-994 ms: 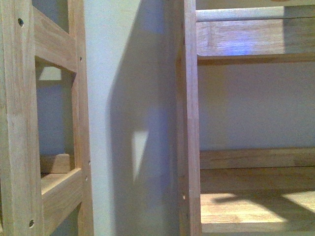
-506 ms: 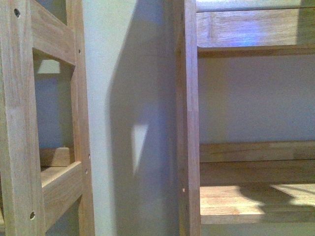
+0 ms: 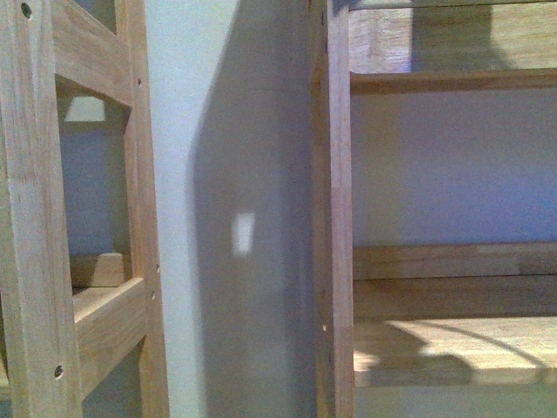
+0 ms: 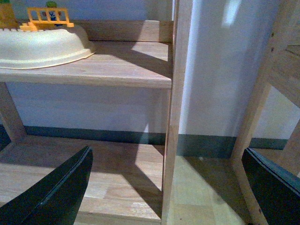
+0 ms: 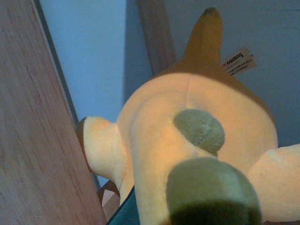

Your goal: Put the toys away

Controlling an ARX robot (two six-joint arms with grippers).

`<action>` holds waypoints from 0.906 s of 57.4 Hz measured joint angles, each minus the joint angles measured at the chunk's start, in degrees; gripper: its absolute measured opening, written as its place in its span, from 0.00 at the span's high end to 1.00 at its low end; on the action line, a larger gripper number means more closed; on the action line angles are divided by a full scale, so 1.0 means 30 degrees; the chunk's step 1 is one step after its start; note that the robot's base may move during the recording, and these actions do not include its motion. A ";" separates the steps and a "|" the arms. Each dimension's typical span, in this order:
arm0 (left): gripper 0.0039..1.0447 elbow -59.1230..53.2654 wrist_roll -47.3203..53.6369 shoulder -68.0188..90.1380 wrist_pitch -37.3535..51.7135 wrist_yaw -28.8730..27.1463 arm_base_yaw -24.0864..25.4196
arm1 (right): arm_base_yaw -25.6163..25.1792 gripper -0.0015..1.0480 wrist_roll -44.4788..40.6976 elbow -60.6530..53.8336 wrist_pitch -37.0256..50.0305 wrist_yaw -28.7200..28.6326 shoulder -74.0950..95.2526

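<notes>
One plush animal (image 5: pixel 197 140) fills my right wrist view (grip unseen, can't tell); left gripper (image 4: pixel 168 187) gapes empty.

The plush animal (image 5: pixel 197 140) carries a sewn tag (image 5: pixel 239 62) — reading "nailong" — smaller print illegible

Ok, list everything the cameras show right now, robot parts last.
plush toy: one, orange-yellow with greyish-green pads and a sewn label, filling the right wrist view beside a wooden upright.
wooden shelf units: two, light wood, side by side against the wall.
wall: pale, with shadows, behind the shelves.
basin: one, cream, on the upper shelf in the left wrist view.
small toy fence: one, orange-yellow, behind the basin.
left gripper: black fingers spread, nothing between.
right gripper: one dark finger partly visible.
</notes>
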 joint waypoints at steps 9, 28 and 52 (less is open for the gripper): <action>0.06 0.0000 -0.0007 0.0000 0.0000 0.0000 0.0000 | -0.0219 0.89 0.0576 0.0080 0.0124 -0.0197 0.0153; 0.06 0.0000 -0.0007 0.0000 0.0000 0.0000 0.0000 | -0.1545 0.89 0.1916 0.1967 -0.0255 -0.1326 0.1617; 0.06 0.0000 0.0000 0.0000 0.0000 0.0000 0.0000 | -0.2025 0.89 0.2382 0.2127 -0.0277 -0.1224 0.1785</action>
